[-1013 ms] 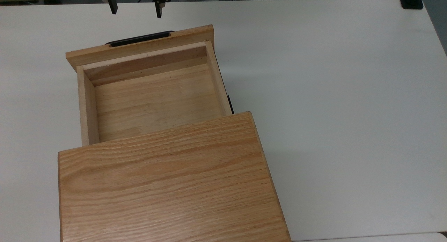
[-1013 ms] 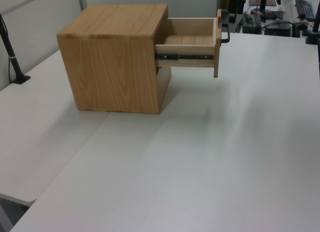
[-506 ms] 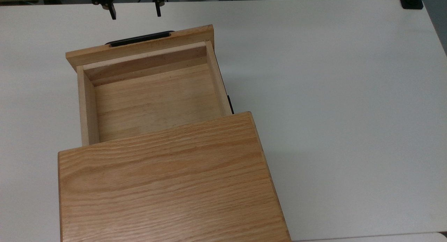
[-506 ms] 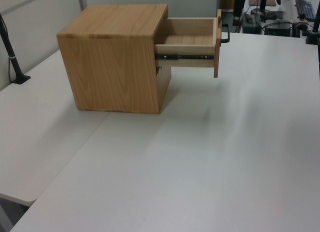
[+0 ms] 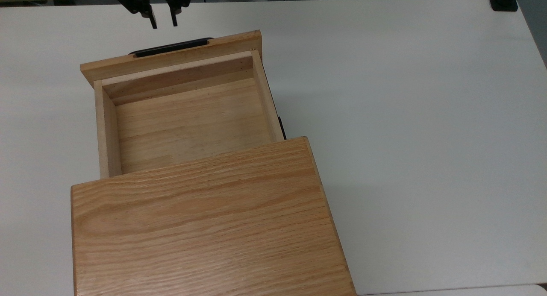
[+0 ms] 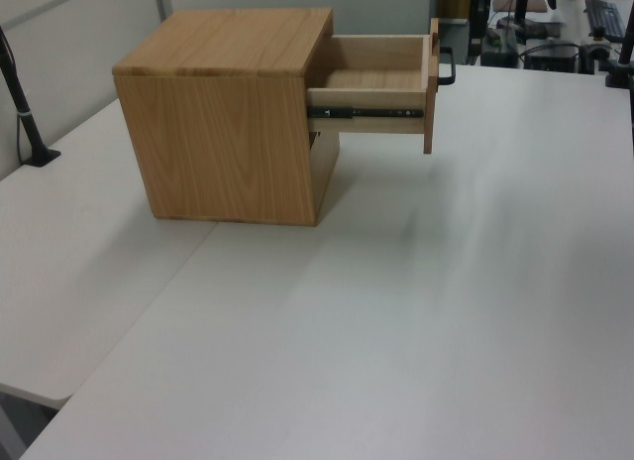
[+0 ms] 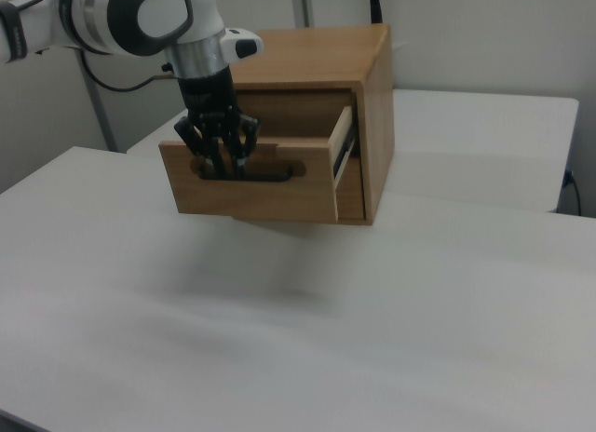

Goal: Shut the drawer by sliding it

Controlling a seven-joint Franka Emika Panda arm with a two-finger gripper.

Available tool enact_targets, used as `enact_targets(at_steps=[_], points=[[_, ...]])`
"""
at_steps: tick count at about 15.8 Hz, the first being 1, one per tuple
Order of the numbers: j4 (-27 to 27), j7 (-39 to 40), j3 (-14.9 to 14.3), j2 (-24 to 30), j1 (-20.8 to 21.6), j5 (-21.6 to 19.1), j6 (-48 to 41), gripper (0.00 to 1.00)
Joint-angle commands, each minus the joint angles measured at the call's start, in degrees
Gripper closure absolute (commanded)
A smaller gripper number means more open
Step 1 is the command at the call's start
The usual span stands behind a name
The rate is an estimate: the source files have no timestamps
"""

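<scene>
1. one gripper (image 5: 162, 21) hangs at the upper left of the top view, just beyond the drawer (image 5: 183, 116)'s front panel; its two fingers (image 5: 152, 21) point down with only a narrow gap between them, nothing held in that gap.
2. from the top view the fingertips sit apart from the black handle (image 5: 171, 47), not touching it or the panel.
3. in the right view the gripper (image 7: 223, 162) shows at the upper left of the frame, in front of the drawer (image 7: 251, 181)'s front panel over the handle (image 7: 270, 176); whether it touches there i cannot tell.
4. the drawer is pulled well out of the cabinet (image 5: 205, 227), its inside bare; in the left view it juts from the cabinet (image 6: 223, 123) toward the upper right of the frame, the drawer (image 6: 381, 83) riding on a dark side rail (image 6: 367, 111).
5. the cabinet stands on a white table (image 5: 406, 138).
</scene>
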State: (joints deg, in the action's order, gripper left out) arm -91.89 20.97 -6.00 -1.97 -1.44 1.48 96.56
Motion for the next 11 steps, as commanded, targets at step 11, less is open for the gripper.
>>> enact_targets(at_steps=[11], points=[[-3.9, -3.2, 0.0, -0.1, 0.2, -0.2, 1.2, 0.99]])
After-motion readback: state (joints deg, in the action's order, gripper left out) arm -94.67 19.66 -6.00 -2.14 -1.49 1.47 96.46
